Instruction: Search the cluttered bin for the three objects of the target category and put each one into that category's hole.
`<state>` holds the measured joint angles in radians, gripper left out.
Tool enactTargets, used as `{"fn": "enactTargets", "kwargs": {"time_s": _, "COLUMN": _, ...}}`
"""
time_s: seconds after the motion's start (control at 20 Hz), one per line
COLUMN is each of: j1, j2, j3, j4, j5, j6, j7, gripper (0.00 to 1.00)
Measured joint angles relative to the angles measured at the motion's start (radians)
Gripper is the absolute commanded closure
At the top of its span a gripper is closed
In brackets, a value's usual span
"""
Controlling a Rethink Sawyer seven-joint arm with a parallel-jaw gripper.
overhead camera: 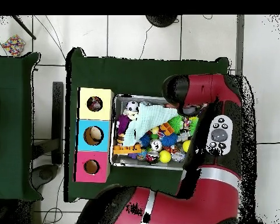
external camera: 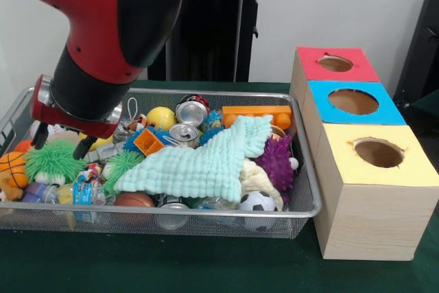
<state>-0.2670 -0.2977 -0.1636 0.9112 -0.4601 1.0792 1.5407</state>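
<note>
Your tool (external camera: 63,141) is hanging over the left end of the wire bin (external camera: 305,200), its two dark fingertips spread apart and gripping nothing, just above a green spiky toy (external camera: 53,160). You are seeing a pale green cloth (external camera: 199,162) lying across balls, crushed cans and toys. Beside the bin, the red, blue and yellow box (external camera: 374,200) is standing on the green surface (external camera: 171,265).
</note>
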Motion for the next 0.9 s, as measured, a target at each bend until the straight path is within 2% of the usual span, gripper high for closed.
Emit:
{"fn": "enactTargets", "kwargs": {"time_s": 0.35, "j1": 0.015, "j2": 0.061, "j3": -0.043, "j4": -0.063, "j5": -0.007, "j6": 0.131, "j7": 0.000, "gripper": 0.00}}
{"fn": "enactTargets", "kwargs": {"time_s": 0.6, "j1": 0.048, "j2": 0.136, "j3": -0.099, "j4": -0.153, "j5": -0.026, "j6": 0.242, "j7": 0.000, "gripper": 0.00}}
{"fn": "enactTargets", "kwargs": {"time_s": 0.9, "j1": 0.060, "j2": 0.180, "j3": -0.109, "j4": -0.205, "j5": -0.026, "j6": 0.281, "j7": 0.000, "gripper": 0.00}}
